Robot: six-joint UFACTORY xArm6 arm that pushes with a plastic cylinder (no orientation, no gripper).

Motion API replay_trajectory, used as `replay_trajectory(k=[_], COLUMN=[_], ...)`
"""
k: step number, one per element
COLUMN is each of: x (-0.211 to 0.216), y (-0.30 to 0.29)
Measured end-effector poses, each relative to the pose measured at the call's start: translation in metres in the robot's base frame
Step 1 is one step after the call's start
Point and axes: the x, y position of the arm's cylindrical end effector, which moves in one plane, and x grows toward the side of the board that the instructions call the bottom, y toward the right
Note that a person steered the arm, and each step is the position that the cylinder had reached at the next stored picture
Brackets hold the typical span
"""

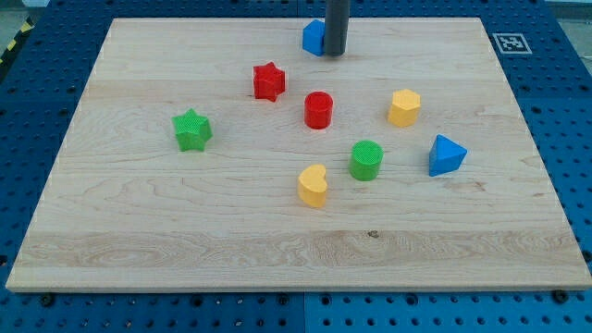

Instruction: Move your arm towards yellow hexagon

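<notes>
The yellow hexagon [404, 107] sits on the wooden board at the right of centre. My tip [335, 55] is at the view's top, touching or just right of a blue block [314, 37] that the rod partly hides. The tip is up and to the left of the yellow hexagon, with a red cylinder [318, 109] lying below it and to the hexagon's left.
A red star [269, 81] and a green star [191, 129] lie to the left. A green cylinder [366, 159], a yellow heart-like block [314, 185] and a blue triangular block [446, 155] lie lower down. The board's right edge [536, 139] borders a blue pegboard.
</notes>
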Motion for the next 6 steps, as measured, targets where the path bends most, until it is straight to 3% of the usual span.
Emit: replay_trajectory(k=[2, 5, 6], x=[0.016, 0.151, 0.175], y=[0.001, 0.051, 0.061])
